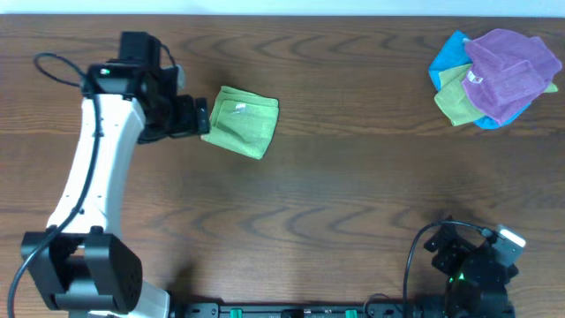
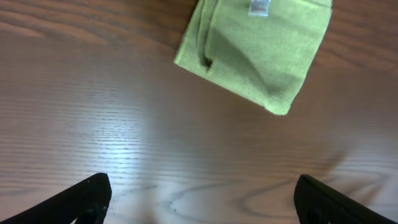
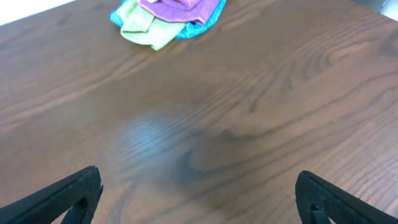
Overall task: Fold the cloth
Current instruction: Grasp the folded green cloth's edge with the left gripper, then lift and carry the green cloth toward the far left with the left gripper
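A green cloth (image 1: 241,121) lies folded into a small square on the dark wooden table (image 1: 335,177), with a white label on top. It also shows at the top of the left wrist view (image 2: 258,53). My left gripper (image 1: 196,117) is open and empty just left of the cloth, apart from it; its fingertips (image 2: 202,199) frame bare table. My right gripper (image 1: 459,256) is at the front right edge, open and empty (image 3: 199,196), over bare wood.
A pile of purple, blue and green cloths (image 1: 496,76) lies at the back right corner, also in the right wrist view (image 3: 168,15). The left arm's white link (image 1: 88,168) crosses the left side of the table.
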`<state>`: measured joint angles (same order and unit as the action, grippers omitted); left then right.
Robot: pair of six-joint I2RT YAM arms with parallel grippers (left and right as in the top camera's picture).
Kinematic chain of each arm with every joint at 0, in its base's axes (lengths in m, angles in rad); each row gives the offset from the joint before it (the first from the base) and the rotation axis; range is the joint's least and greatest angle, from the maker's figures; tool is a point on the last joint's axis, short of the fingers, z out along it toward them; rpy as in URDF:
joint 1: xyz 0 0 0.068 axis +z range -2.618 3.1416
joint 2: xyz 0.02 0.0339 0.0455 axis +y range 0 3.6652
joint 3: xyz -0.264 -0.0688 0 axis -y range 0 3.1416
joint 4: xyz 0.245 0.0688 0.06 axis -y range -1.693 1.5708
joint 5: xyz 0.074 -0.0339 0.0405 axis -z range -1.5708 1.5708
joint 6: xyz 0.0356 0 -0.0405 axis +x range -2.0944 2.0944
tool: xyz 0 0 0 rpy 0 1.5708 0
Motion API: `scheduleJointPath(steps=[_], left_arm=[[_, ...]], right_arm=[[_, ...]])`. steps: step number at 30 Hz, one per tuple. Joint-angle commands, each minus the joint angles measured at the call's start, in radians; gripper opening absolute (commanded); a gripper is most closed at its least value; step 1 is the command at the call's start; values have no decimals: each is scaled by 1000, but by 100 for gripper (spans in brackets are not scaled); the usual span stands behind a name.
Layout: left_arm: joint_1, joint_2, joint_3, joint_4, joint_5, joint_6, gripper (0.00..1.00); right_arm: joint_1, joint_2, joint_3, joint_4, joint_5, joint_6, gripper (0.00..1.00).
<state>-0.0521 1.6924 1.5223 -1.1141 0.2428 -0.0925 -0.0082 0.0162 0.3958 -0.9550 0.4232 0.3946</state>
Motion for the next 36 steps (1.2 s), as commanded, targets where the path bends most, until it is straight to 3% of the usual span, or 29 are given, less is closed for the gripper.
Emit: scheduleJointPath(steps=[1, 9, 14, 18, 24, 30, 36], left_arm=[[-29, -5, -95, 32, -43, -114, 95], [-109, -5, -325, 295, 8, -372, 95], [-158, -4, -434, 566, -3, -668, 95], [-183, -4, -489, 589, -95, -890, 95], [-184, -4, -549, 675, -107, -1133, 95], [-190, -4, -594, 945, -122, -1177, 95], [-220, 10, -621, 953, -159, -1286, 95]], right_arm=[[-9, -11, -6, -15, 6, 12, 99], [-9, -10, -6, -31, 6, 12, 99], [-9, -10, -6, -31, 5, 12, 99], [-9, -10, -6, -31, 6, 12, 99], [-9, -10, -6, -30, 5, 12, 99], [-9, -10, -6, -31, 5, 12, 99], [-9, -10, -6, -31, 6, 12, 99]])
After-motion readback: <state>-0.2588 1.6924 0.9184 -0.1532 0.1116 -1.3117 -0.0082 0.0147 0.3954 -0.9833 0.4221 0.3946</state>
